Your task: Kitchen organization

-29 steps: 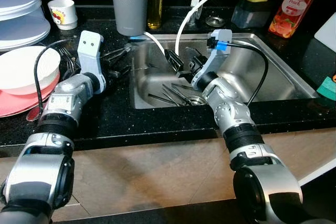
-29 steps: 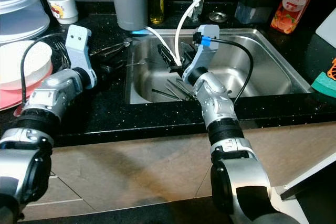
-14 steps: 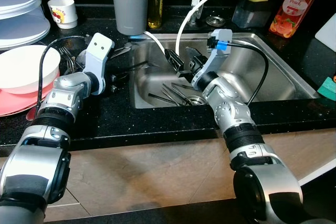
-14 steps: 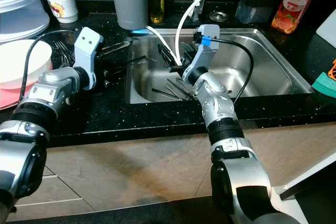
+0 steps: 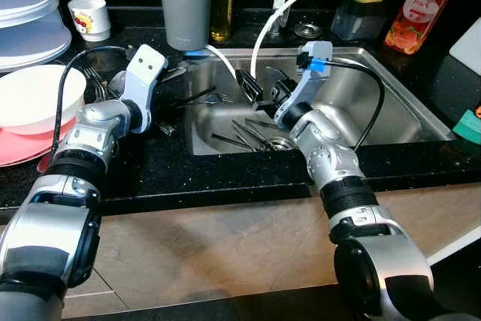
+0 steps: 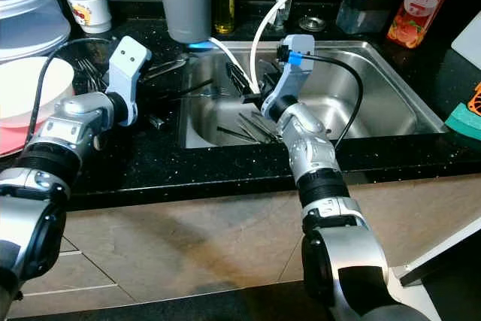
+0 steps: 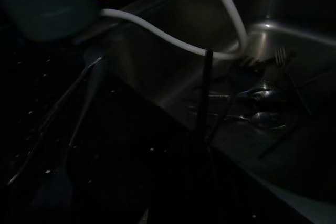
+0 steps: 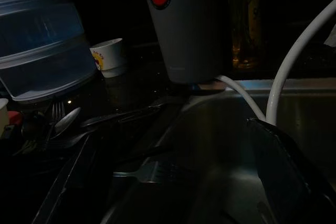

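At sink's left rim: left gripper [image 5: 167, 104] clamped on fork [image 5: 204, 97], tines poking out over basin, handle end at bench edge. Right gripper [image 5: 258, 89] over sink [image 5: 391, 99], fingers parted, holding nothing. More cutlery [image 5: 252, 135] lies by drain. Risk: thin handle twists in grip, fork drops into basin, or snags white cable [image 5: 263, 31].

The right arm [image 5: 323, 148] hides part of the cutlery [image 5: 252, 134] in the sink [image 5: 391, 103]. Beside the sink, the bowl [image 5: 34, 99] is cut off by the picture's edge.
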Controlling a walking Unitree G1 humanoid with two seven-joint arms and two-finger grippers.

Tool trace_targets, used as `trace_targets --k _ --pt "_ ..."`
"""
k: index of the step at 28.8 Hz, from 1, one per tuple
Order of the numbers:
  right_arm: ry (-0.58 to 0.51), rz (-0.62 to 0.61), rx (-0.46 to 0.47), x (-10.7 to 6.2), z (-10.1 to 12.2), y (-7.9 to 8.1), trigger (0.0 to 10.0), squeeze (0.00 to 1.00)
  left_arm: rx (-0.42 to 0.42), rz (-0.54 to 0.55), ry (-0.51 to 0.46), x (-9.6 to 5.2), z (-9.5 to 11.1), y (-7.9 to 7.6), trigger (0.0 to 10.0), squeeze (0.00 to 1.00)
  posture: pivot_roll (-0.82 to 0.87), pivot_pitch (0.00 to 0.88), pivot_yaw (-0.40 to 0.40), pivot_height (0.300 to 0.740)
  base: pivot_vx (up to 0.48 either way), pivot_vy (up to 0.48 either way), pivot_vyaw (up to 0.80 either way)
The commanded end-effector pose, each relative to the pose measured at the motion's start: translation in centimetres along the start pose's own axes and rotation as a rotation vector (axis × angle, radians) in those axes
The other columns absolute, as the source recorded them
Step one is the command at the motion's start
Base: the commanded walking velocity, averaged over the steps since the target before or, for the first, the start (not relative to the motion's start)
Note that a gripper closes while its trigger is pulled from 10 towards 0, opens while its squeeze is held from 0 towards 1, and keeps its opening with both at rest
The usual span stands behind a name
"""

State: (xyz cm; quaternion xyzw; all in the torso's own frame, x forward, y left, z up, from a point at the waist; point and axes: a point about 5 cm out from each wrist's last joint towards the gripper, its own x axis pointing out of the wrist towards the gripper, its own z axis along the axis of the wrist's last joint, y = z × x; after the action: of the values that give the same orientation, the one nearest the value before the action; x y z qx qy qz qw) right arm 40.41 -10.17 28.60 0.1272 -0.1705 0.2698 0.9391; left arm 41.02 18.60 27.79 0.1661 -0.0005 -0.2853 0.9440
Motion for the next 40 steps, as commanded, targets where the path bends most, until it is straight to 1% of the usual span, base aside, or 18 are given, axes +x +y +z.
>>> trace_targets --k 1,4,5,8,9,10,11,12,13,15,21,26,34,36,37,38,39,40 --pt "0.009 0.003 -0.005 0.2 0.2 0.0 10.0 0.0 -0.012 0.036 -0.028 -0.4 0.5 0.7 0.0 0.0 -0.03 0.186 -0.049 0.74 0.0 0.0 0.0" --pt "0.006 0.001 -0.005 0.2 0.2 0.0 10.0 0.0 -0.03 0.06 -0.093 -0.4 1.4 1.0 0.0 0.0 -0.03 0.186 -0.049 0.74 0.0 0.0 0.0" --pt "0.004 0.0 -0.005 0.2 0.3 -0.1 10.0 0.0 -0.061 0.08 -0.159 -0.5 2.3 1.3 0.0 0.0 -0.03 0.186 -0.049 0.74 0.0 0.0 0.0" --pt "-0.005 -0.007 0.001 0.2 0.5 -0.2 10.0 0.0 -0.267 0.073 -0.508 -1.3 6.5 2.0 0.0 0.0 -0.03 0.187 -0.048 0.74 0.0 0.0 0.0" --pt "-0.005 -0.007 0.001 0.2 0.5 -0.2 10.0 0.0 -0.267 0.073 -0.508 -1.3 6.5 2.0 0.0 0.0 -0.03 0.187 -0.048 0.74 0.0 0.0 0.0" --pt "-0.007 -0.008 0.003 0.2 0.6 -0.2 10.0 0.0 -0.338 0.047 -0.608 -1.7 7.5 2.1 0.0 0.0 -0.03 0.187 -0.048 0.74 0.0 0.0 0.0" --pt "-0.007 -0.008 0.003 0.2 0.6 -0.2 10.0 0.0 -0.338 0.047 -0.608 -1.7 7.5 2.1 0.0 0.0 -0.03 0.187 -0.048 0.74 0.0 0.0 0.0" --pt "-0.01 -0.008 0.004 0.2 0.6 -0.2 10.0 0.0 -0.401 0.014 -0.686 -2.0 8.3 2.1 0.0 0.0 -0.03 0.187 -0.048 0.74 0.0 0.0 0.0" --pt "-0.01 -0.008 0.004 0.2 0.6 -0.2 10.0 0.0 -0.401 0.014 -0.686 -2.0 8.3 2.1 0.0 0.0 -0.03 0.187 -0.048 0.74 0.0 0.0 0.0" --pt "-0.016 -0.007 0.008 0.3 0.7 -0.1 10.0 0.0 -0.482 -0.047 -0.781 -2.3 9.2 1.9 0.0 0.0 -0.03 0.187 -0.047 0.74 0.0 0.0 0.0" --pt "-0.037 -0.002 0.016 0.5 1.2 0.2 10.0 0.0 -0.59 -0.149 -0.869 -2.6 9.4 0.9 0.0 0.0 -0.02 0.184 -0.044 0.74 0.0 0.0 0.0" --pt "-0.062 -0.001 0.031 0.6 1.7 0.4 10.0 0.0 -0.749 -0.2 -0.999 -3.3 9.8 0.6 0.0 0.0 -0.02 0.182 -0.042 0.74 0.0 0.0 0.0" --pt "-0.077 0.001 0.04 0.7 2.0 0.5 10.0 0.0 -0.791 -0.218 -1.01 -3.8 9.5 0.2 0.0 0.0 -0.01 0.181 -0.038 0.74 0.0 0.0 0.0" --pt "-0.082 0.002 0.042 0.7 2.1 0.5 10.0 0.0 -0.657 -0.105 -0.856 -3.3 9.1 0.1 0.0 0.0 -0.01 0.18 -0.034 0.74 0.0 0.0 0.0" --pt "-0.082 0.002 0.042 0.7 2.1 0.5 10.0 0.0 -0.657 -0.105 -0.856 -3.3 9.1 0.1 0.0 0.0 -0.01 0.18 -0.034 0.74 0.0 0.0 0.0" --pt "-0.083 0.002 0.042 0.7 2.2 0.5 10.0 0.0 -0.576 -0.037 -0.759 -2.8 8.7 0.0 0.0 0.0 -0.01 0.176 -0.035 0.74 0.0 0.0 0.0" --pt "-0.083 0.002 0.042 0.7 2.2 0.5 10.0 0.0 -0.576 -0.037 -0.759 -2.8 8.7 0.0 0.0 0.0 -0.01 0.176 -0.035 0.74 0.0 0.0 0.0" --pt "-0.083 0.002 0.043 0.7 2.1 0.5 10.0 0.0 -0.439 0.068 -0.631 -2.3 8.0 -0.1 0.0 0.0 -0.01 0.176 -0.035 0.74 0.0 0.0 0.0"
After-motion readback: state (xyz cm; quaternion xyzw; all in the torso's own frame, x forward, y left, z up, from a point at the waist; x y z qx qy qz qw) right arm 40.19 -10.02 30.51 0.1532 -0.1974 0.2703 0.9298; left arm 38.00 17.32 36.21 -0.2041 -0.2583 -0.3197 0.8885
